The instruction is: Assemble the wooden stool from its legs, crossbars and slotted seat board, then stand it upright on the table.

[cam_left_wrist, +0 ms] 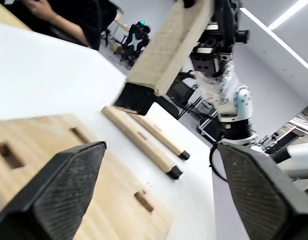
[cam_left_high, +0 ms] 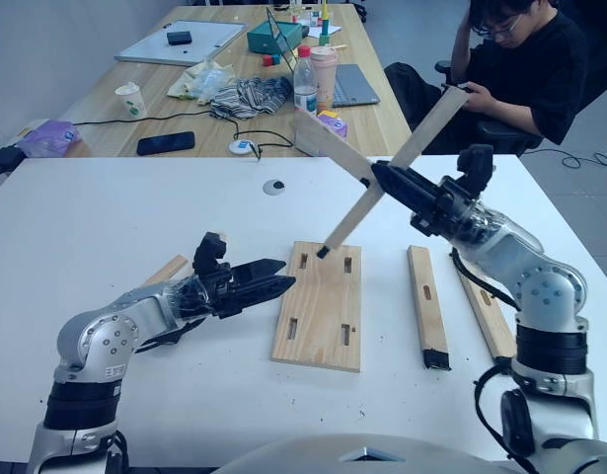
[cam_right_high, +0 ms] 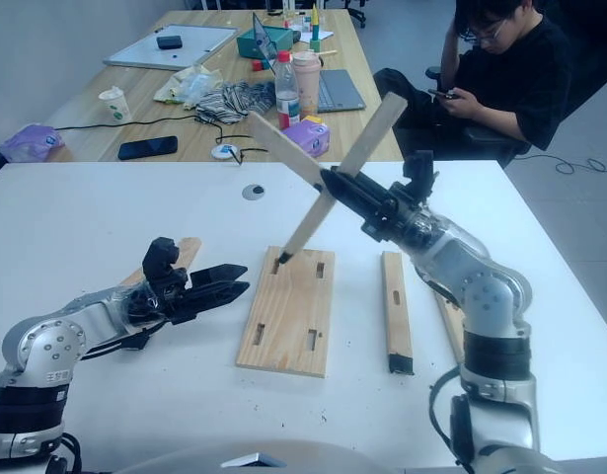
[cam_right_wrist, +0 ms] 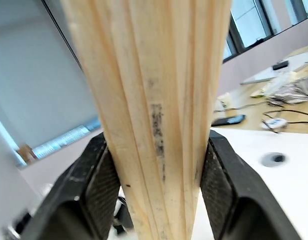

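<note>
The slotted seat board (cam_left_high: 318, 306) lies flat mid-table. My right gripper (cam_left_high: 384, 181) is shut on a crossed pair of wooden legs (cam_left_high: 421, 128) and holds them tilted above the board. The black-tipped lower end (cam_left_high: 324, 253) of one leg hangs in the air above the board. In the right wrist view the fingers (cam_right_wrist: 93, 190) clamp the wood (cam_right_wrist: 154, 100). My left gripper (cam_left_high: 275, 276) is open and low, just left of the board, with nothing between its fingers (cam_left_wrist: 68, 185). Two loose legs (cam_left_high: 428, 304) (cam_left_high: 486, 314) lie right of the board.
Another wooden piece (cam_left_high: 168, 269) lies under my left arm. A round grommet (cam_left_high: 273, 187) sits in the white table behind the board. The wooden table beyond holds a bottle (cam_left_high: 304, 84), a phone (cam_left_high: 166, 143) and clutter. A seated person is at the back right.
</note>
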